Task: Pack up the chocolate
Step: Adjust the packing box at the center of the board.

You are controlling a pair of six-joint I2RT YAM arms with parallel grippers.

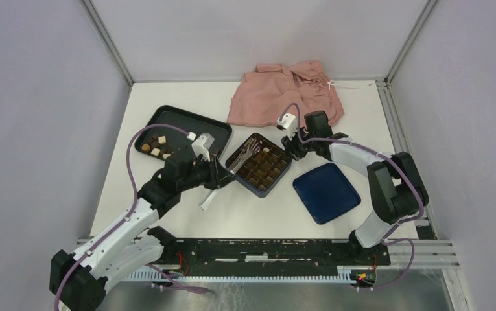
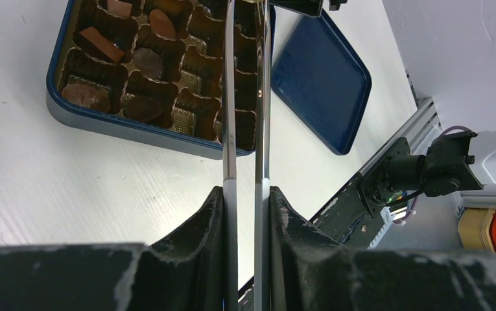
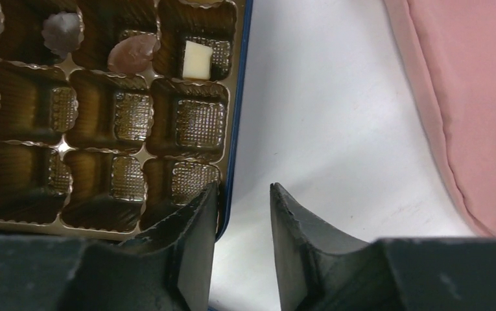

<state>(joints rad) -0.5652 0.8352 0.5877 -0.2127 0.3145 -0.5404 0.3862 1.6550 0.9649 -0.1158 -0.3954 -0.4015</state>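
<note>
Chocolate pieces [image 1: 156,146], brown and cream, lie in the black tray [image 1: 183,123] at the left. More pieces [image 2: 102,44] sit in cells of the dark blue box [image 1: 276,179]. My left gripper [image 1: 216,173] is shut on metal tongs [image 1: 242,155], whose arms [image 2: 229,97] reach over the box [image 2: 102,123]. The tong tips are out of the left wrist view. My right gripper [image 1: 292,148] is open at the box's right corner. Its jaws [image 3: 242,194] straddle the blue rim [image 3: 237,116], near a white square piece [image 3: 197,59] and a brown one [image 3: 133,52].
The blue lid [image 1: 326,192] lies right of the box, also in the left wrist view [image 2: 319,84]. A pink garment [image 1: 287,94] lies at the back, close to my right gripper [image 3: 472,97]. Grey walls enclose the white table.
</note>
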